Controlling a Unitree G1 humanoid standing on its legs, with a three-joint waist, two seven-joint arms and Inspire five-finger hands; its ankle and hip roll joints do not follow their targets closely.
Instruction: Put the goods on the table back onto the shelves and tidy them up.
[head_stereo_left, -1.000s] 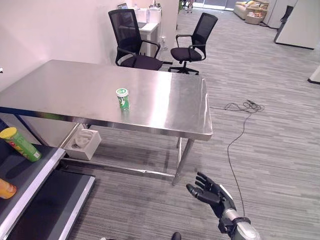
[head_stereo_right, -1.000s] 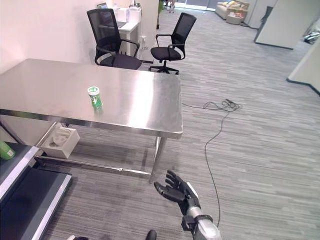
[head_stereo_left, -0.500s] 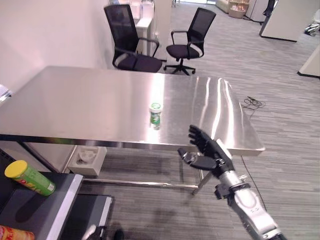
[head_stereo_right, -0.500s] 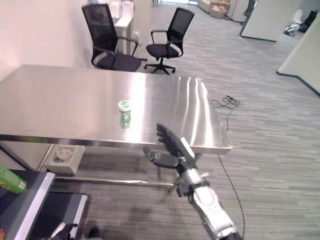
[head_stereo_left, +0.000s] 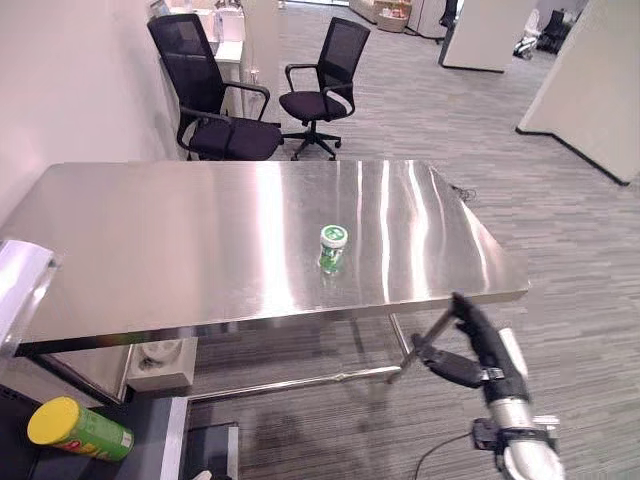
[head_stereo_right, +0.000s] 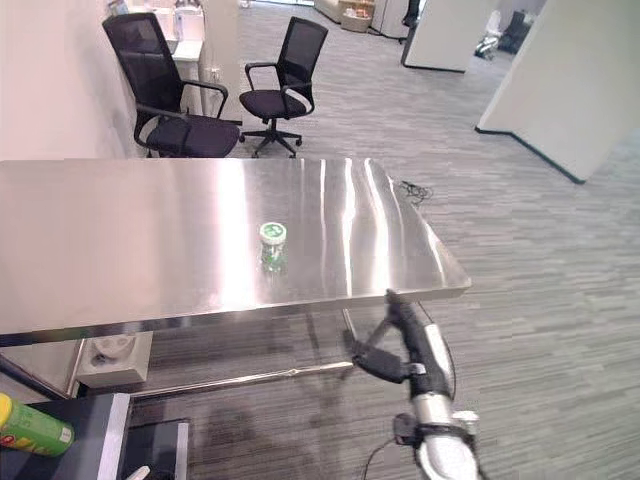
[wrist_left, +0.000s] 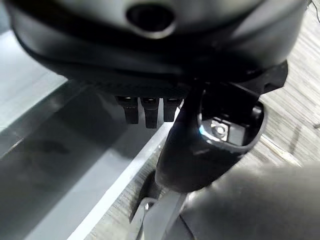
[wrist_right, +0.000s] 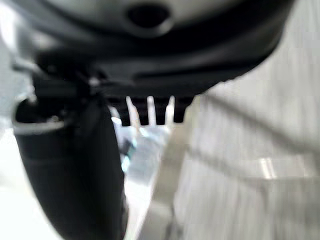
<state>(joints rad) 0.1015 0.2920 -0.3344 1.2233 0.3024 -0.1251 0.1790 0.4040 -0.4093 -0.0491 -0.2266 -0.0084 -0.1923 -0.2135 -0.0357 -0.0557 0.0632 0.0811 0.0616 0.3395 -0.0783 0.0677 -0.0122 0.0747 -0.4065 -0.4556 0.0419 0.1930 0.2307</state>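
Note:
A small green and white tub (head_stereo_left: 333, 247) stands upright near the middle of the steel table (head_stereo_left: 180, 240), closer to its front edge; it also shows in the right eye view (head_stereo_right: 272, 245). My right hand (head_stereo_left: 478, 344) hangs below the table's front right corner, edge-on, fingers straight, thumb out, holding nothing, well apart from the tub. In its wrist view the right hand (wrist_right: 75, 165) shows the same straight fingers. A green can with a yellow lid (head_stereo_left: 78, 430) stands upright on the dark shelf (head_stereo_right: 108, 418) at the lower left. My left hand (wrist_left: 200, 145) hangs relaxed and empty over a dark shelf board.
Two black office chairs (head_stereo_left: 215, 100) (head_stereo_left: 325, 75) stand behind the table. A white box (head_stereo_left: 160, 360) sits on the floor under it. Open grey floor (head_stereo_left: 560, 230) stretches to the right, with white walls (head_stereo_left: 590, 70) at the far right.
The camera has swung right, shifting the whole scene. My right hand has turned from spread and facing the table to edge-on, and sits higher by the table's front right corner.

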